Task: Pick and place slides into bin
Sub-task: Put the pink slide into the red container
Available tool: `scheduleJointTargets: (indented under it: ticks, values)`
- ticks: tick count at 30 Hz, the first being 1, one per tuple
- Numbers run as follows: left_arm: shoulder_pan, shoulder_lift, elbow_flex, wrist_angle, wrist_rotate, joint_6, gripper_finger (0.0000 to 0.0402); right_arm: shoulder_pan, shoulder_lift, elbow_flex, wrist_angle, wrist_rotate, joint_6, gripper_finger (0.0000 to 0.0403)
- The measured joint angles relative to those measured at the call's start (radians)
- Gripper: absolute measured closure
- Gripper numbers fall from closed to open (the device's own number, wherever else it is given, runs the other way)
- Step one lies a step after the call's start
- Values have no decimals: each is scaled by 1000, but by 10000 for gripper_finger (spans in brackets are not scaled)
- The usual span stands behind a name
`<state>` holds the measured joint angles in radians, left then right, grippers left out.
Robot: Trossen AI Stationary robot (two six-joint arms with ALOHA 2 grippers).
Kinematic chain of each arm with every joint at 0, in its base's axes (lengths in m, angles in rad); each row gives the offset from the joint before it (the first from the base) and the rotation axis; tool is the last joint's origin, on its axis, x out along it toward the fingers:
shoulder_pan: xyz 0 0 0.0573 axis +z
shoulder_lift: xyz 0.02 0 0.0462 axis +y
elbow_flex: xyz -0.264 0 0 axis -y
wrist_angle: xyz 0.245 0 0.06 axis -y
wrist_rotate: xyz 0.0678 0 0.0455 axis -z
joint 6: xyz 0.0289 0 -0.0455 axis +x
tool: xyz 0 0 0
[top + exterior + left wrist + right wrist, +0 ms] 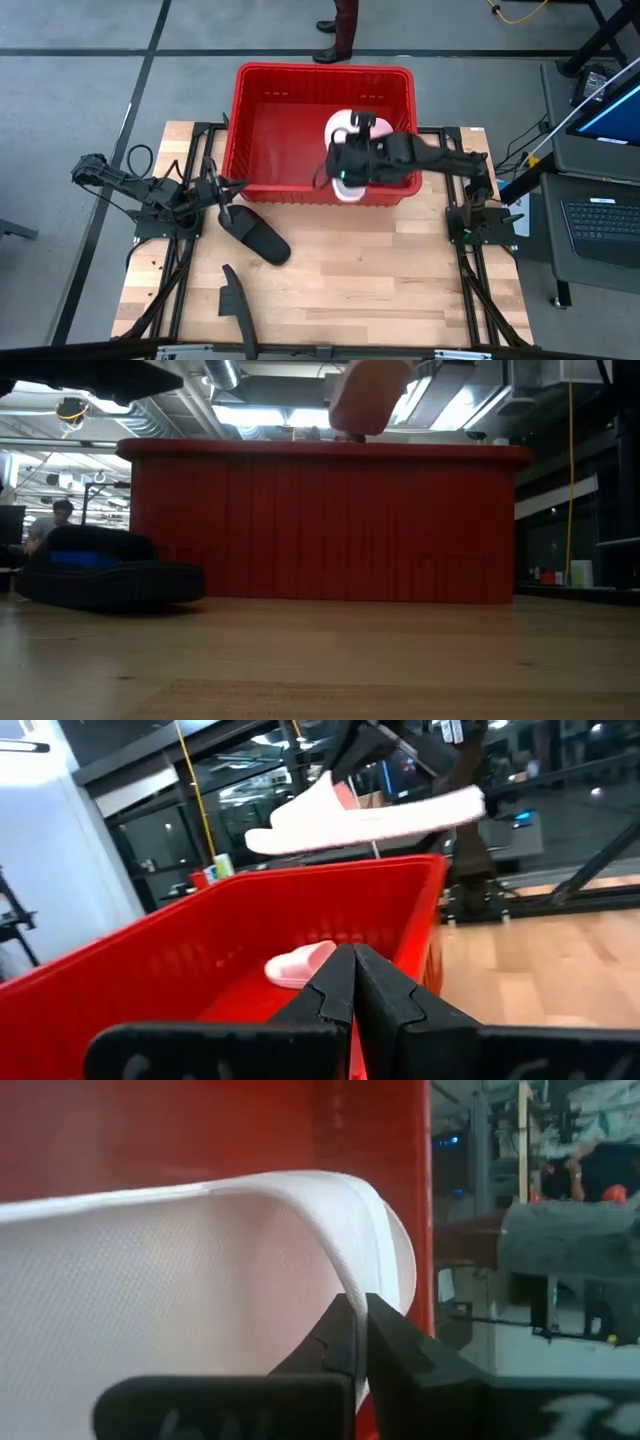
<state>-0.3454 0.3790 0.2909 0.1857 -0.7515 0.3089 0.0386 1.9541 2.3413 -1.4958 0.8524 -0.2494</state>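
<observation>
Currently the right gripper is clamped on a light pink slide, holding it in the air over the red bin, above the near wall; the left wrist view shows it well clear of the rim. A second pink slide lies on the bin floor. Left gripper sits closed and empty just outside the bin's near-left corner, over the table. One black slide lies on the table just beside it, another black slide nearer the front edge.
</observation>
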Motion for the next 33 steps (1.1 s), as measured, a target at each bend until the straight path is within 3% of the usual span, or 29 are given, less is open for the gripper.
scheduleJointTargets:
  ticks: [10, 20, 26, 33]
  values:
    - [0, 0, 0, -1, -14, 112, 401, -165, -12, 0, 88, -169, -123, 391]
    - [0, 0, 0, 25, -61, 237, 401, -285, -12, -8, 179, -224, -184, 391]
    - [0, 0, 0, 29, -134, 267, 399, -341, -12, -77, 248, -238, -235, 391]
    - [0, 0, 0, 15, -149, 227, 400, -411, -11, -199, 379, -273, -302, 391]
